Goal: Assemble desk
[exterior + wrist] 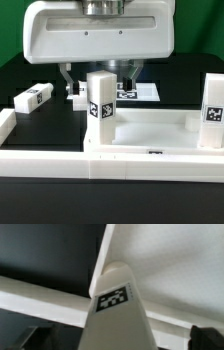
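The white tabletop (pixel 150 134) lies flat with its rim up. One white leg (pixel 100 104) stands upright at its near left corner, tag facing out. A second leg (pixel 212 108) stands upright at the exterior view's right. A third leg (pixel 34 98) lies loose on the black table at the left. My gripper (pixel 100 76) hangs over the left upright leg, with one finger on each side of its top. In the wrist view this leg (pixel 116 300) runs between the dark fingers (pixel 203 335) with gaps on both sides, over the tabletop (pixel 180 269). My gripper (pixel 124 335) is open.
The marker board (pixel 143 93) lies flat behind the tabletop. A white border rail (pixel 40 158) runs along the front and up the left side. A small white piece (pixel 77 96) lies partly hidden behind the left upright leg.
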Controlling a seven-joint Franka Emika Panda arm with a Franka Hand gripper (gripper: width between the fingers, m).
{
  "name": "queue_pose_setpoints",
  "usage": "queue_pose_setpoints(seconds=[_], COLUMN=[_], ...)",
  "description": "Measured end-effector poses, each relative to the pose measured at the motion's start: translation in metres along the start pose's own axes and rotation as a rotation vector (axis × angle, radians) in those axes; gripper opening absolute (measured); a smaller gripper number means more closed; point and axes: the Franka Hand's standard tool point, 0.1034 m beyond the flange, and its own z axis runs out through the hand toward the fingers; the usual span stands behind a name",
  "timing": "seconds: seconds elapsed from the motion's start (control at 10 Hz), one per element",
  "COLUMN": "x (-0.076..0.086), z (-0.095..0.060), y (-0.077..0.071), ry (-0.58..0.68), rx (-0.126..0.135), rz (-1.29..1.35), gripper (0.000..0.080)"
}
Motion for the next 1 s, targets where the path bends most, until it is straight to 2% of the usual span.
queue_pose_setpoints(seconds=[0.2,0.4,0.5,0.6,0.7,0.8,1.0], x=[-0.0009,-0.0024,-0.0024,-0.0025,-0.0026,-0.0025,-0.0029], z=[0.0,0.0,0.0001,0.0001,0.0003,0.0001,0.0002], y=[0.0017,0.0044,0.0043,0.0044,0.004,0.0043,0.0044], ry=[-0.007,-0.007,-0.008,-0.008,-0.008,-0.007,-0.007], rx=[-0.008,-0.008,-0.008,-0.008,-0.007,-0.007,-0.005], rz=[-0.166,-0.218,-0.216,-0.216,-0.212,-0.194,-0.152], gripper=[0.0649,0.0649,0.0555,0.0361,0.0361,0.0291,0.0291])
